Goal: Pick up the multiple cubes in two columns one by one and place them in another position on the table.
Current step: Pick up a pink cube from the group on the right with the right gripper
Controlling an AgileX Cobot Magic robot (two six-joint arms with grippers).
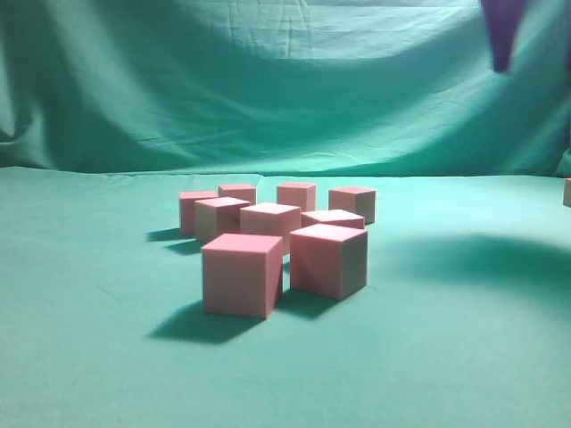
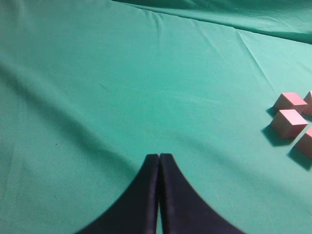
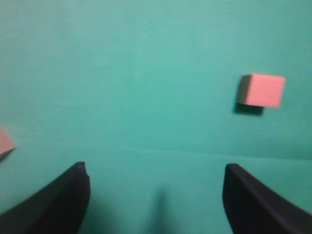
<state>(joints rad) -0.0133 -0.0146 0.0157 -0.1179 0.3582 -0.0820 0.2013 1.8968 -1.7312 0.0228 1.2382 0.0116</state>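
Cubes (image 1: 268, 234) are sitting bunched in two rough columns mid-table in the exterior view, nine of them showing, the two nearest almost touching at their inner edges. One more sliver of pink (image 1: 566, 192) is peeking in at the far right edge, well apart from the group, so that one looks already placed. A dark shape (image 1: 501, 31) is hanging at the top right, high above the table (image 1: 464, 357) and well clear of every block; it is probably the right arm, though I cannot tell for sure.

Over to the left wrist view: the left gripper (image 2: 159, 158) is hovering with its jaws pressed together, holding nothing. The cluster's edge (image 2: 291, 121) is lying far off to its right and a little ahead, bare cloth straight in front.

Now the right wrist view, a bit blurred: the right gripper (image 3: 156, 170) is spread wide and empty. A lone cube (image 3: 262, 90) is resting ahead and to the right of its fingers, and a corner of another (image 3: 5, 140) is showing just off its left finger.

The danger, as I read it, is the tight packing: wide fingers dropping into that cluster may nudge a neighbour, or catch a block off-centre and twist it on the lift.
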